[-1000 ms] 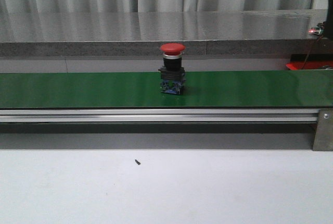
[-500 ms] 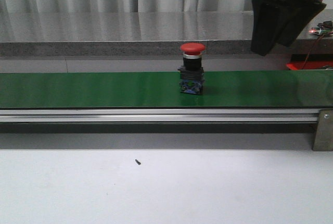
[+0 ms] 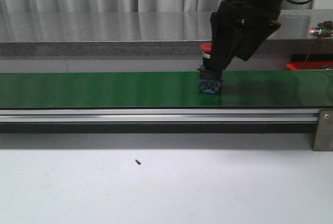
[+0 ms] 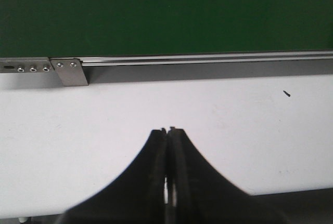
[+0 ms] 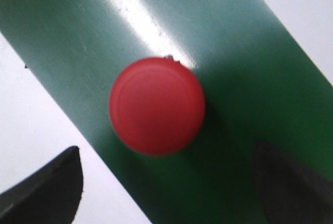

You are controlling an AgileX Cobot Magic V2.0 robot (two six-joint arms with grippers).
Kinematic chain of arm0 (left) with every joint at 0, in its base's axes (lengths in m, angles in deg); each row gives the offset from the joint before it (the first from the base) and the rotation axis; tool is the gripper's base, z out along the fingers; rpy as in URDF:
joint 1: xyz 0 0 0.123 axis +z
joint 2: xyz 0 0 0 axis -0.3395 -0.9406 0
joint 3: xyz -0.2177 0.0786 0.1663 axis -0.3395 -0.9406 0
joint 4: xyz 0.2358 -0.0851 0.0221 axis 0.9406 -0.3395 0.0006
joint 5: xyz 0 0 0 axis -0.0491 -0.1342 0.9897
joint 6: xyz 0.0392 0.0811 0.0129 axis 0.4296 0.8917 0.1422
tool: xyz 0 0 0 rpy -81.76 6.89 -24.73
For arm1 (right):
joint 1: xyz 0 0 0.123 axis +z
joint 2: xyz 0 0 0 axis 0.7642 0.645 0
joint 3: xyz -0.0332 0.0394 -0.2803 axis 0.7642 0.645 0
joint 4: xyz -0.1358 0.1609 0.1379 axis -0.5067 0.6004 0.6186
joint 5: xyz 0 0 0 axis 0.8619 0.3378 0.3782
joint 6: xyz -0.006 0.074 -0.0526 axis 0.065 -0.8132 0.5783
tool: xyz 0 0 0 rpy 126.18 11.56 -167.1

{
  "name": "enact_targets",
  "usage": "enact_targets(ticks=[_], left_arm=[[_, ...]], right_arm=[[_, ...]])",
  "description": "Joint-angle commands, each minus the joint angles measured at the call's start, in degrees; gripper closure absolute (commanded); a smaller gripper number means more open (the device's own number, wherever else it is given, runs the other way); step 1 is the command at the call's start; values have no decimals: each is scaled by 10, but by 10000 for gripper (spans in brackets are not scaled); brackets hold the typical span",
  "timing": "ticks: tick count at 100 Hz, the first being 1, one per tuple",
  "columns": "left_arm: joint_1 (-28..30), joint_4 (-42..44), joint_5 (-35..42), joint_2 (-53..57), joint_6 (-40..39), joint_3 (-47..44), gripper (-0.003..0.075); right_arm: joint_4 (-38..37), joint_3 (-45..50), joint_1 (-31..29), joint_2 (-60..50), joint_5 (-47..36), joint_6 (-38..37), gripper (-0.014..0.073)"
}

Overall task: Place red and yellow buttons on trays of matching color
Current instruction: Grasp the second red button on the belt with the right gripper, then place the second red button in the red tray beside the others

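A red button (image 3: 209,84) with a black and blue base stands upright on the green conveyor belt (image 3: 104,90), right of centre. My right gripper (image 3: 229,62) hangs over it from above and hides most of its red cap. In the right wrist view the cap (image 5: 156,106) lies between and just beyond the two wide-apart fingers (image 5: 52,182), untouched; the right gripper (image 5: 166,174) is open. My left gripper (image 4: 167,130) is shut and empty over the white table, in front of the belt. No yellow button is clearly in view; a red tray is at the far right, behind the belt.
The belt's aluminium rail (image 3: 156,115) runs along its front edge, with a metal bracket (image 3: 323,129) at the right end. A grey ledge (image 3: 104,31) stands behind the belt. Something red with wires (image 3: 307,65) sits at the far right. A small dark speck (image 3: 137,162) lies on the table.
The red button has travelled to the right along the belt. My right arm has come down from the upper right and now stands over the button.
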Motion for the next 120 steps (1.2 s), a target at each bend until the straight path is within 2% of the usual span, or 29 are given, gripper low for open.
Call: enact_targets(ticks=[1,12,19,26,38,45,52,73,88,120], left_arm=[[-5,-15,30,-2,-1,15,740],[-5,-15,30,-2,-1,15,740],[-5,-15,30,-2,-1,15,740],[-5,-15,30,-2,-1,15,740],[-5,-15,30,-2,-1,15,740],[-5,-15,30,-2,-1,15,740],[-5,-15,30,-2,-1,15,740],[-5,-15,30,-2,-1,15,740],[-5,-15,30,-2,-1,15,740],[-5,-15,30,-2,-1,15,740]], right_arm=[[13,-15,1,-20,-29,12,-53],[13,-15,1,-14,-42,12,-45],[13,-15,1,-13,-47,12,6],[12,-15,1,-13,-51,12,110],[9,-15,0,-13,-57,12,353],[7,-15,0,-13,-58,12,452],[7,-15,-1,-13,-58,12,505],[-2,-16,-33,-46,-59,-11,502],[-2,-17,-107,-77,-84,-36,502],[-1,-17,-289,-92,-79,-80,502]])
